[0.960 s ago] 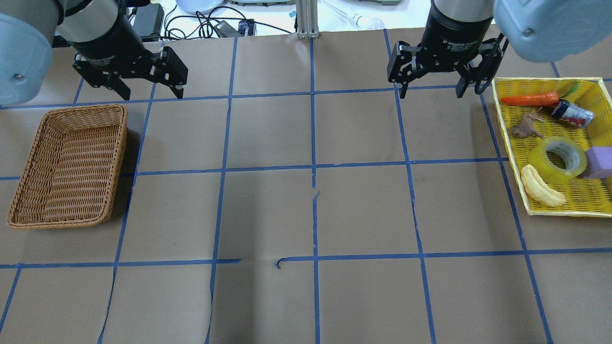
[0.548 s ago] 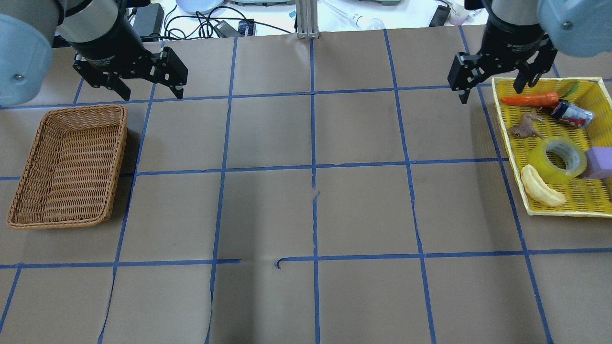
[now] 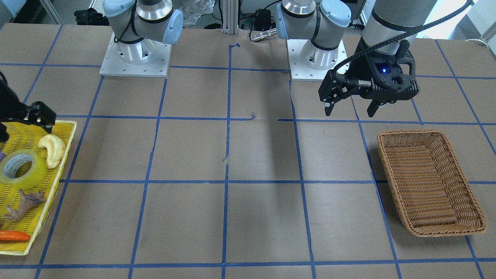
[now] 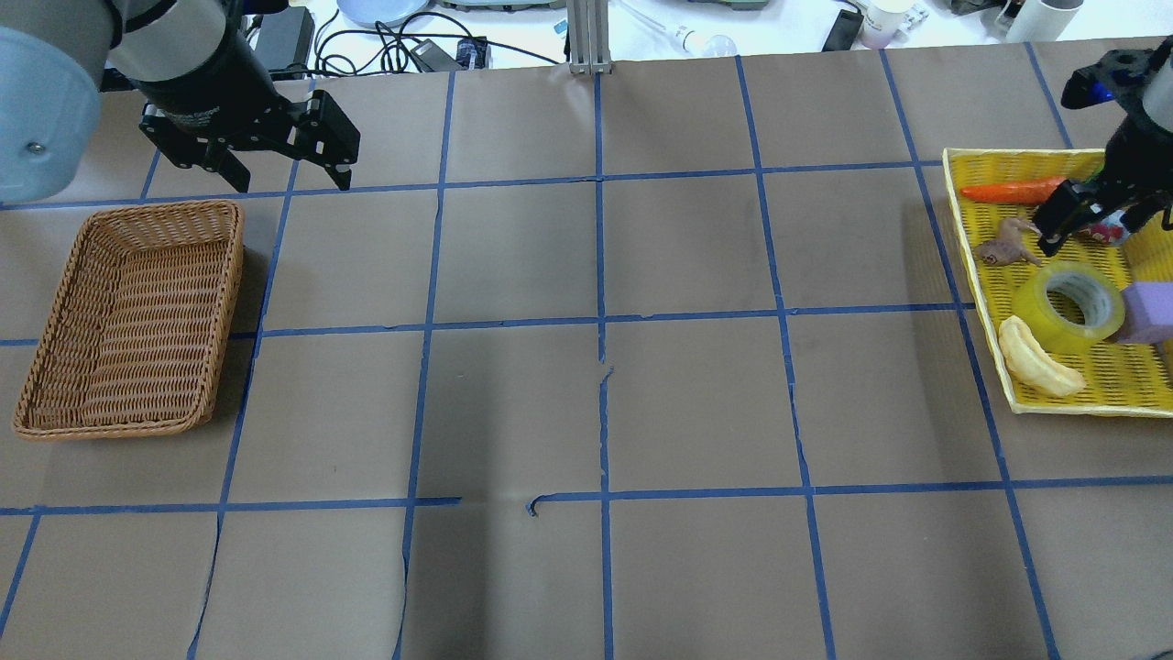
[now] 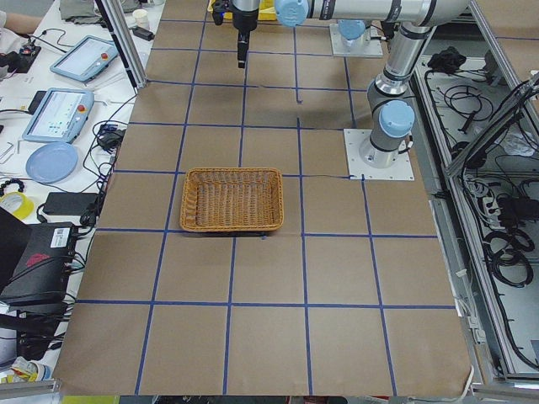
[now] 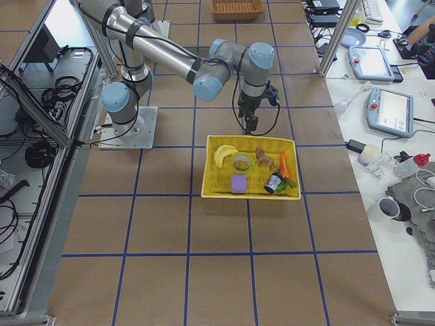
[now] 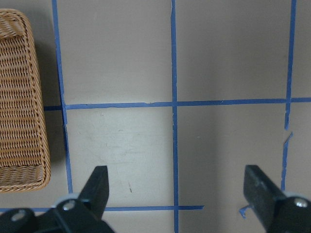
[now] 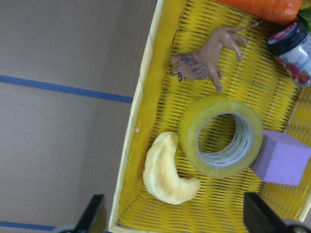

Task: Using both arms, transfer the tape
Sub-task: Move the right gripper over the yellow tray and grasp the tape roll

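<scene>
The tape (image 4: 1068, 305), a translucent yellow roll with a grey-white core, lies flat in the yellow tray (image 4: 976, 275) at the table's right. It also shows in the right wrist view (image 8: 221, 136) and the front view (image 3: 21, 169). My right gripper (image 4: 1104, 229) is open and empty, above the tray's near half, by the banana and the tape; its open jaws frame the tape in the right wrist view (image 8: 176, 218). My left gripper (image 4: 291, 183) is open and empty, above bare table to the right of the wicker basket (image 4: 137, 209).
In the tray beside the tape lie a pale banana toy (image 4: 1035, 359), a purple block (image 4: 1150, 312), a brown lion toy (image 4: 1003, 246), a carrot (image 4: 1013, 191) and a small jar (image 8: 291, 48). The wicker basket holds nothing. Cables and clutter lie beyond the table's far edge.
My right arm has swung right and come over the yellow tray, lower, near the tape. Its gripper stays open. The left arm has not moved.
</scene>
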You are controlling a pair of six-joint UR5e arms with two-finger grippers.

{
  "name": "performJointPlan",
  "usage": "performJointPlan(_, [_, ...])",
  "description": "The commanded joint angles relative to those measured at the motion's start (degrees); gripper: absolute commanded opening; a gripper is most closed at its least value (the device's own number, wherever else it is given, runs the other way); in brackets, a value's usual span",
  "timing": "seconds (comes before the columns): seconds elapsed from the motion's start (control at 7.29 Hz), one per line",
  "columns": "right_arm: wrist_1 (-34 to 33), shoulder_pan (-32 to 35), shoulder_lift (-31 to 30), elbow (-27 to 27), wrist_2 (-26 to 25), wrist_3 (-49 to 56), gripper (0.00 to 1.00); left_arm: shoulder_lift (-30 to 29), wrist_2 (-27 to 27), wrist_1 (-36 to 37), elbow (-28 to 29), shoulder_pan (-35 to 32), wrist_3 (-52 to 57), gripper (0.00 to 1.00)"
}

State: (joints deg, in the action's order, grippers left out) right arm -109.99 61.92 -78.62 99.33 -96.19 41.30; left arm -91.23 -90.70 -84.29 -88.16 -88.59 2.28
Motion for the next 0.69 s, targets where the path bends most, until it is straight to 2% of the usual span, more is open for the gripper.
performJointPlan(0.0, [-7.84, -4.77, 4.86, 4.28, 1.8, 4.66, 1.0, 0.0, 0.0, 0.0, 0.0, 0.0, -0.17, 1.0])
performJointPlan(0.27, [-8.84, -5.84, 8.47, 4.12, 1.62, 7.04, 1.0, 0.0, 0.0, 0.0, -0.09, 0.0, 0.09, 1.0])
performJointPlan(0.41, [-9.36, -5.93, 8.66, 4.38, 1.8, 7.04, 0.92, 0.0, 0.0, 0.0, 0.0, 0.0, 0.09, 1.0])
performJointPlan(0.55, [-9.19, -5.85, 8.84, 4.81, 2.93, 7.04, 0.77, 0.0, 0.0, 0.0, 0.0, 0.0, 0.09, 1.0])
